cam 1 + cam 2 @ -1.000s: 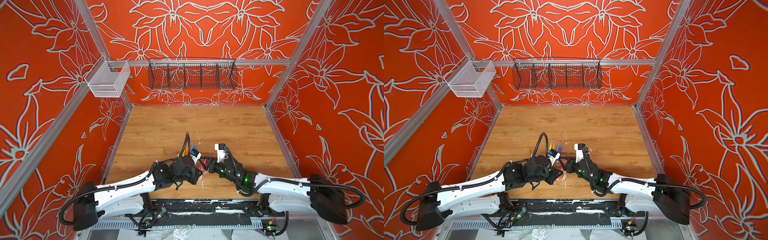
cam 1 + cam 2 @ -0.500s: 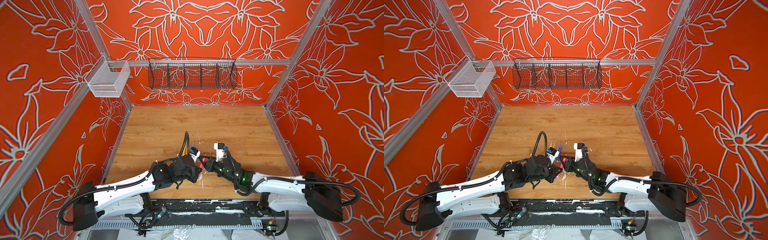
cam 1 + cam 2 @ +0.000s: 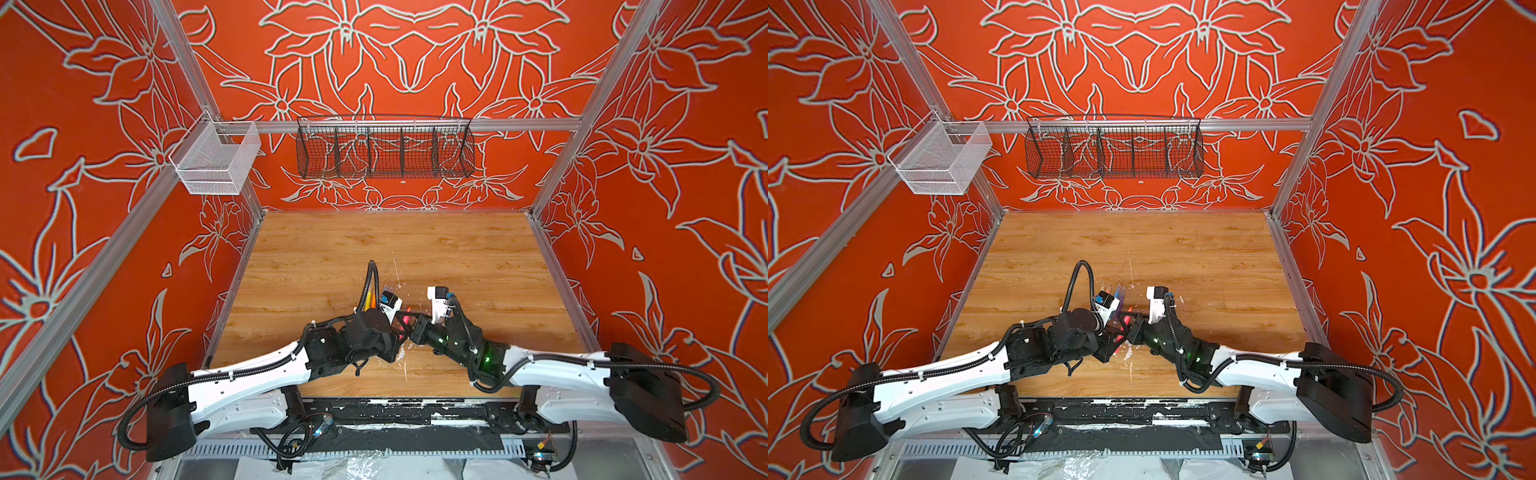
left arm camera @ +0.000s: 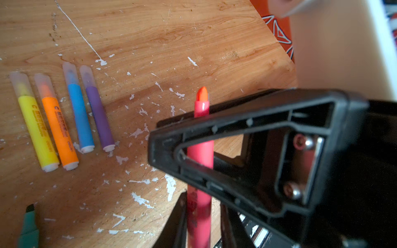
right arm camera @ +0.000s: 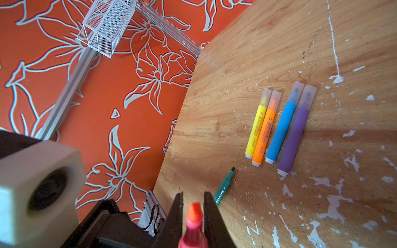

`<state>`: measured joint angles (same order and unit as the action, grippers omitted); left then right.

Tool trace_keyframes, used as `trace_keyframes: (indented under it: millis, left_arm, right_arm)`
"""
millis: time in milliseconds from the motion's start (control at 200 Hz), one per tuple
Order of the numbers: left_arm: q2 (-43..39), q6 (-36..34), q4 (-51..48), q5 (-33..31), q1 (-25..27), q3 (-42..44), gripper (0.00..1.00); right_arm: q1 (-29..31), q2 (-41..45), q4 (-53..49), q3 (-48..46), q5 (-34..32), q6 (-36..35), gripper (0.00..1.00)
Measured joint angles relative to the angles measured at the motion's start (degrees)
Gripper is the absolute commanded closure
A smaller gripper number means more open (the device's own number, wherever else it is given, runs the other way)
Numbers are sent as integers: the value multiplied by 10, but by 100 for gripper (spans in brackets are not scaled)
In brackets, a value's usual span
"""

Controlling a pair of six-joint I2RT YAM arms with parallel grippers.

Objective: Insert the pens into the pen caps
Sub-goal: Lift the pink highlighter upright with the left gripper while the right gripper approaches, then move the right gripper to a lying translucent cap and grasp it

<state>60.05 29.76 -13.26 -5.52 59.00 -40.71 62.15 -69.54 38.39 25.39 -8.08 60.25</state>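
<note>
Pink-red and uncapped, the pink-red pen (image 4: pixel 200 154) hung clear of the bench (image 4: pixel 171 32), its bare tip aimed toward the far side, presumably so a cap could be slid on. The jaws of the right gripper (image 5: pixel 194 199) were clenched on its barrel near the tip. Lower on the same barrel the jaws of the left gripper (image 4: pixel 202 206) stood slightly parted, a sliver of bench showing beside one of them. I judged this the left gripper shifting its grip. Near the pink-red pen the green pen (image 5: pixel 223 186) lay bare-tipped on the bench. A little beyond it the yellow pen (image 4: pixel 37 128), orange pen (image 4: pixel 59 131), blue pen (image 4: pixel 80 116) and purple pen (image 4: pixel 100 120) lay side by side, each wearing one of the clear caps (image 4: pixel 71 73), evidently parked as finished. No loose cap could be seen.
</note>
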Motion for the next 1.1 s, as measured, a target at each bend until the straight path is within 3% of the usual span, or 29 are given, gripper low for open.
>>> trace_keyframes:
  millis: [355,500,545,630,711,816,1096]
  left_arm:
    - [21,-2,24,-5,0,12,80]
    - [18,-1,40,-4,2,23,94]
    - [15,0,43,-4,2,27,100]
    - [9,0,47,-4,3,32,100]
    - [0,0,44,-9,3,40,100]
    - [-16,0,42,-14,2,53,100]
    - [-19,-23,37,-50,2,89,100]
  right_arm:
    - [9,-1,17,0,-7,1,100]
    - [10,-2,18,-1,-11,2,97]
    - [10,-2,17,-1,-11,2,86]
    - [10,-1,17,-1,-14,-1,60]
    - [12,13,3,-1,-24,-13,47]
    - [12,67,-82,5,-51,-39,42]
    - [12,196,-433,65,-181,-94,34]
